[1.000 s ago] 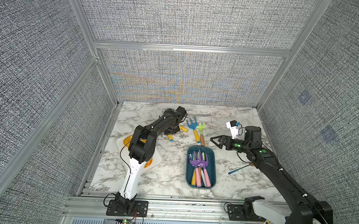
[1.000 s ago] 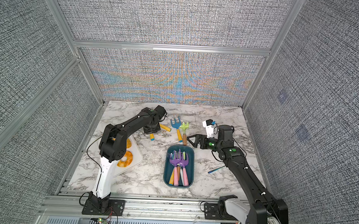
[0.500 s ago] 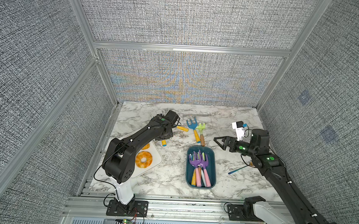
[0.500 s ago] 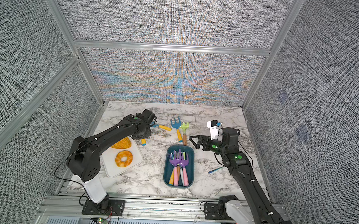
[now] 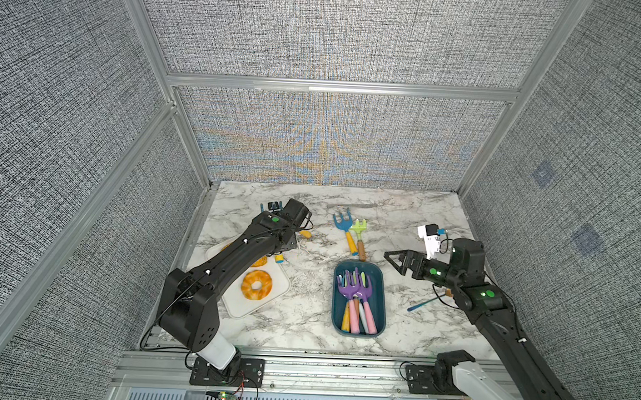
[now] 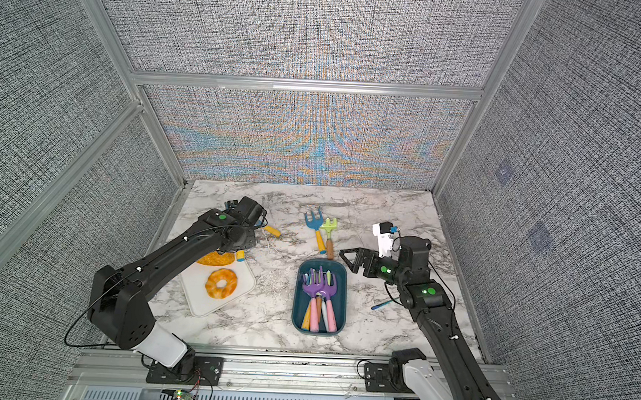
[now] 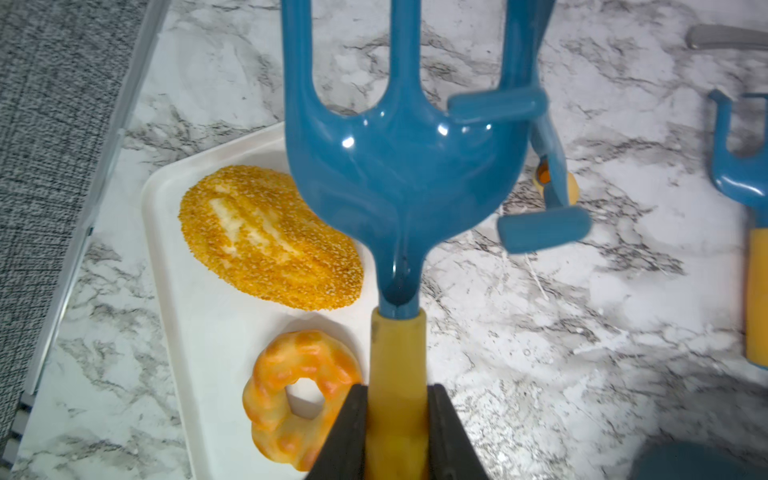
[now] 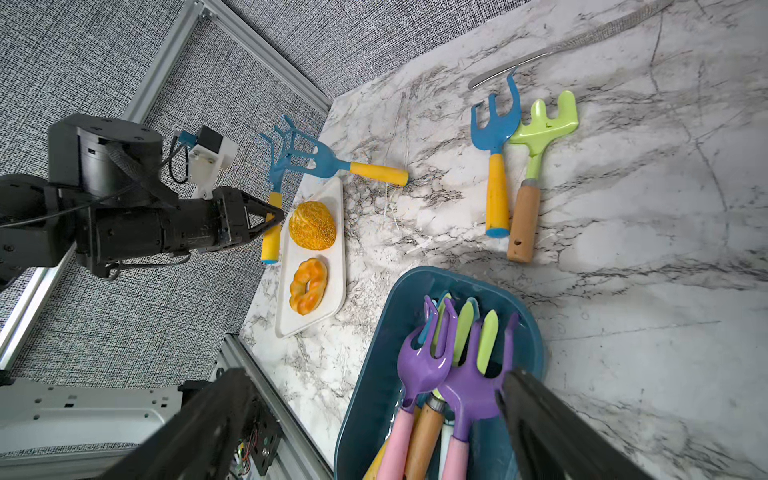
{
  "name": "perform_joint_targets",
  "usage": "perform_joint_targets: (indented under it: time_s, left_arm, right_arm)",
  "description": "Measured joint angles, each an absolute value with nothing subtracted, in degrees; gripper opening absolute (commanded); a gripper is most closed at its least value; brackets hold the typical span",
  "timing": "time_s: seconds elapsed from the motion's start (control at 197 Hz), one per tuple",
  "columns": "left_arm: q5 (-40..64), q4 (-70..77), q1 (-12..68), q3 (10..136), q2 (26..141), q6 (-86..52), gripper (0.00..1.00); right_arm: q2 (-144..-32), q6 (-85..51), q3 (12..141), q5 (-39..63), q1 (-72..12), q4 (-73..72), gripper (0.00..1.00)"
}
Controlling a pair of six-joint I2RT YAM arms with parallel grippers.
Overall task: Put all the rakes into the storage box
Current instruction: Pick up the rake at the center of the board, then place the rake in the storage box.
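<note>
1. The left gripper is clenched on the yellow handle of a blue rake, apparently lifted over the white tray, left of centre in both top views.
2. The storage box, lower centre, already holds several stored rakes.
3. The right gripper has its jaws spread and empty, just right of the box's far end.
4. Remaining, by judgement: carry the held rake across to the box and release it. A second blue rake hangs hooked on the held rake's tines; a third blue rake and a green rake lie loose on the marble.

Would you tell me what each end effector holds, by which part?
The left end effector grips a blue rake by its yellow handle; the right end effector is open, empty.
</note>
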State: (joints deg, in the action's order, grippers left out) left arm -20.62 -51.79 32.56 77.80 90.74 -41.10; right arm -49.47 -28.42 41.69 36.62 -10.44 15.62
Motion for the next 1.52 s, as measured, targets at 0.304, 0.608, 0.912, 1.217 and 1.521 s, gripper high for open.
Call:
perform_joint_targets:
  time_s: [0.304,0.608,0.912,1.217,1.521]
  left_arm:
    - [-8.6,-47.9,38.1,83.7,91.5,-36.6,0.0]
    - [-12.9,-52.8,38.2,86.2,89.7,-36.4,0.0]
    - [-10.6,-51.7,50.2,79.1,84.7,-41.0,0.0]
    - [-15.1,-47.6,64.7,71.9,83.4,-53.4,0.0]
    - [-18.1,-41.8,72.4,73.4,91.1,-61.8,0.0]
  right_arm:
    - [-50.7,-28.4,41.5,37.5,-11.2,15.6,0.99]
    - [-51.4,-27.5,41.3,37.3,-11.2,15.9,0.99]
    - [-51.7,-26.5,41.9,33.0,-11.1,17.9,0.99]
    - [-49.2,-26.4,42.6,25.7,-10.9,20.9,0.99]
    - [-48.0,-26.6,41.5,21.7,-10.8,22.5,0.99]
